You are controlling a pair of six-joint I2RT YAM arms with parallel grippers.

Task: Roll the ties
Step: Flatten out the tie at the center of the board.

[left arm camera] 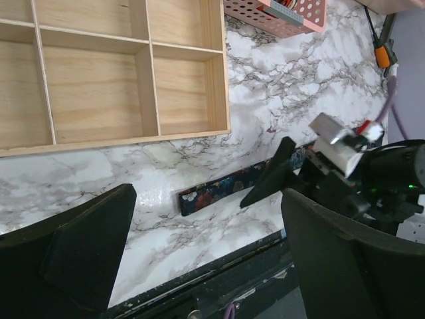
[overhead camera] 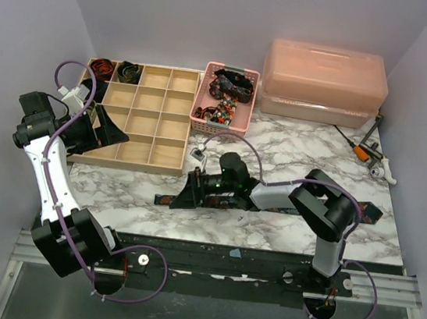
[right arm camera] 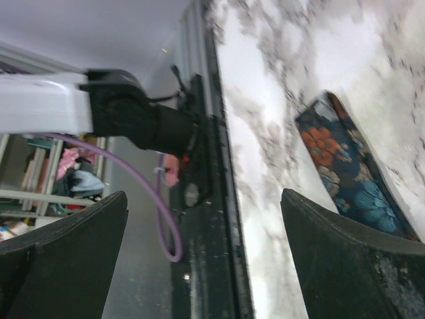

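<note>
One tie, navy with orange and teal flowers, lies flat along the table's front; most of it is hidden under my right arm. Its end shows in the left wrist view and the right wrist view. My right gripper hovers open over that end with nothing between its fingers. My left gripper is open and empty above the wooden tray's front left corner, its fingers framing the tie end. At least three coiled ties sit in the tray's back left compartments.
The wooden compartment tray stands at the back left. A pink mesh basket beside it holds more loose ties. A pink lidded box is at the back right, and small tools lie near the right wall.
</note>
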